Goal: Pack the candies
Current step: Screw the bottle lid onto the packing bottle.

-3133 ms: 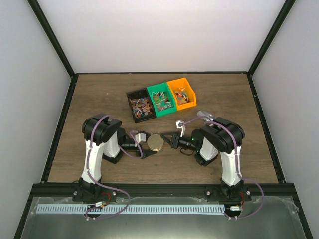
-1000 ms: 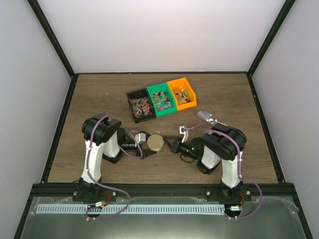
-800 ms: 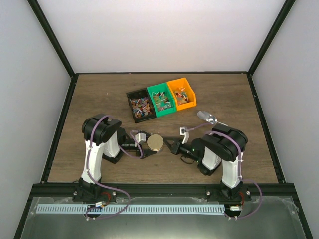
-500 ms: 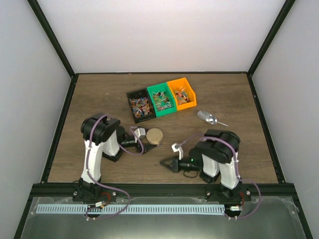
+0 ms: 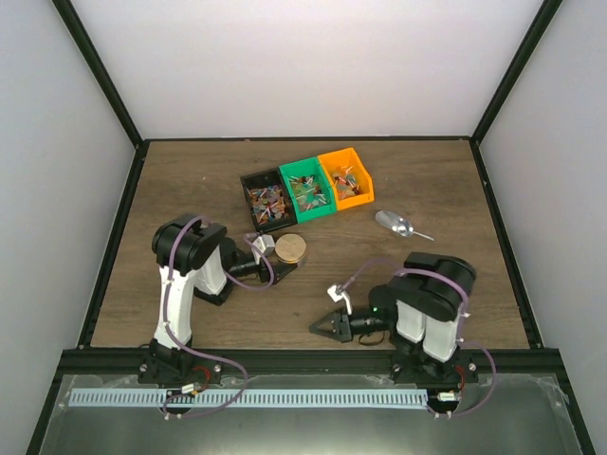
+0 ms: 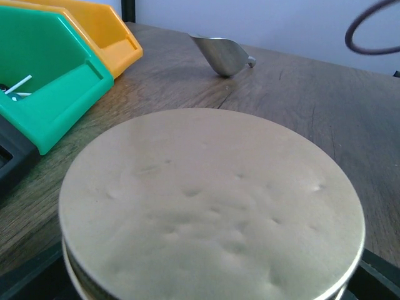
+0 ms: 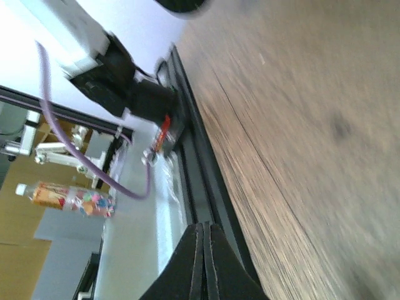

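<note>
**Near edge.** The right gripper (image 5: 322, 325) has pulled back from the middle of the brown wooden table (image 5: 190, 190). It now lies low just inside the near edge, right of centre. Its jaws are pressed together with nothing between them. A second ago it faced the left gripper across the lid.

**Middle.** The left gripper (image 5: 287, 250) has its jaws spread wide and clamped on the sides of the round beige lid (image 5: 292, 248). It has carried the lid away from the near-centre spot, farther back and slightly left. The lid now sits just beside the near right corner of the black bin. In the left wrist view the lid fills the lower middle of the frame, and what lies under it cannot be made out.

**Right of middle.** The silver metal scoop (image 5: 396, 223) lies alone on the wood, well apart from both grippers.

**Far.** The black plastic bin (image 5: 247, 194), green plastic bin (image 5: 300, 166) and orange plastic bin (image 5: 339, 154) stand touching in a slanted row. The small wrapped candies (image 5: 268, 201) in mixed colours are inside all three, and none lie loose on the table.

**Assessment.** The change amounts to the right arm drawing back, and the lid is now in the left arm's sole charge. The right arm is free, and the scoop is probably its next object. Packing itself appears not to have begun.
</note>
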### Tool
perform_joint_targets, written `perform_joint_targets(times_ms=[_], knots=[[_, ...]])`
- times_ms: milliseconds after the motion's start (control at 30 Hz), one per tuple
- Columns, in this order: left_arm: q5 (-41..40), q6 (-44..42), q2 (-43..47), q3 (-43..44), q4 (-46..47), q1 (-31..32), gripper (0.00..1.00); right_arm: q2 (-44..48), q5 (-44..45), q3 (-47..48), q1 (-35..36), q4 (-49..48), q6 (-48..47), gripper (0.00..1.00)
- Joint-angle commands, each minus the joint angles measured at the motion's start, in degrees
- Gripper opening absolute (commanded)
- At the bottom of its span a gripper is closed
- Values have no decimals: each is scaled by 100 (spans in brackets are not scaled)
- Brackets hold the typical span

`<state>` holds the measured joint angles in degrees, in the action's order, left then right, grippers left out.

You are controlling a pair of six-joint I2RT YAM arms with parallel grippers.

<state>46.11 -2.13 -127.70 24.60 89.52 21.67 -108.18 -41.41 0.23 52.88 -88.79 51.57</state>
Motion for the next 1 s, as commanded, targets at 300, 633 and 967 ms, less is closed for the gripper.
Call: perform_joint_targets(times_ms=[300, 633, 967], knots=[[-566, 1356, -302, -842, 1208, -92, 100, 4916, 1286, 1238, -1119, 5295, -1918, 1], [-966, 1725, 422, -983, 1208, -9, 100, 5163, 3457, 2559, -1517, 7122, -2556, 25], [-1965, 2339, 1108, -882, 1209, 405, 100, 4656, 4096, 3068, -1676, 7003, -2828, 31]])
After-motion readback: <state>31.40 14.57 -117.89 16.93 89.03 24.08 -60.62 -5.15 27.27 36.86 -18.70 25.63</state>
